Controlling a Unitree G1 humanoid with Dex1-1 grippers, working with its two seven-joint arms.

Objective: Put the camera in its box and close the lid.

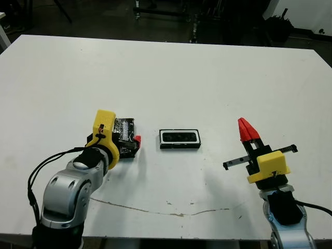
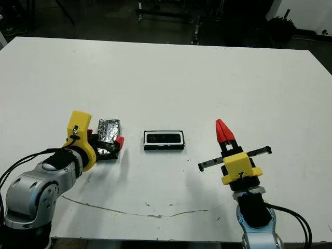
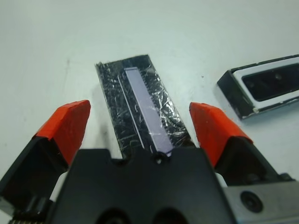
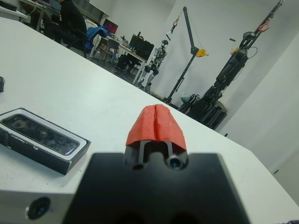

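Straddling the flat speckled black lid (image 3: 140, 105) with my left gripper (image 3: 140, 126) spread wide, I risk skidding it. Slim black camera (image 1: 179, 137) lies in the white-lined box (image 1: 180, 146), mid-table; right gripper (image 1: 248, 129) pinched empty.

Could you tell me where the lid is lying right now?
In the head views the lid lies flat on the table's left side, between the open left gripper's fingers, apart from the box.

A broad white table (image 1: 171, 78) with a thin dark crack near its 6 o'clock edge fills the view, while a dark floor and black metal stands (image 1: 161, 10) lie beyond at 12 o'clock.
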